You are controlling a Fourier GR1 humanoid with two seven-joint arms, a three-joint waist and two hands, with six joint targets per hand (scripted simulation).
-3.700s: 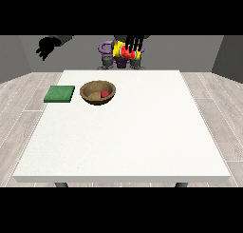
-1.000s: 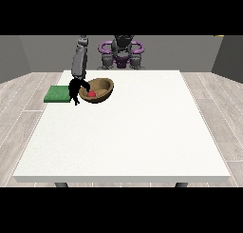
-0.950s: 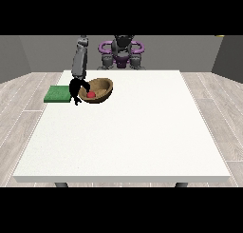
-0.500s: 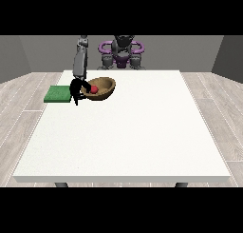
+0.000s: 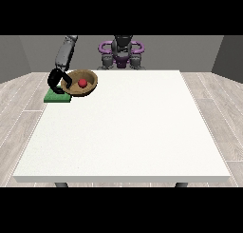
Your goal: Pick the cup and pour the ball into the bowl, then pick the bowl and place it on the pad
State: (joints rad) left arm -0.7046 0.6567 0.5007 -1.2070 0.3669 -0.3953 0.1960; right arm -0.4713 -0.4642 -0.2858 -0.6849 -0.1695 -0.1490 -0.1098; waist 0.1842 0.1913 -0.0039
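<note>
hand at the view's left (image 5: 57,80) curled on the rim of the bowl (image 5: 79,82), lifted and tilted off the surface (image 5: 123,132) with the ball (image 5: 82,82) inside, hanging beside the pad (image 5: 57,96), seemingly for placing there.

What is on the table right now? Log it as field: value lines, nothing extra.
bowl: brown bowl, tilted toward the camera, near the table's far left corner
ball: red ball inside the bowl
pad: green pad, just left of the bowl
robot hand: at the view's left, curled round the bowl's left rim
table: white table
</note>
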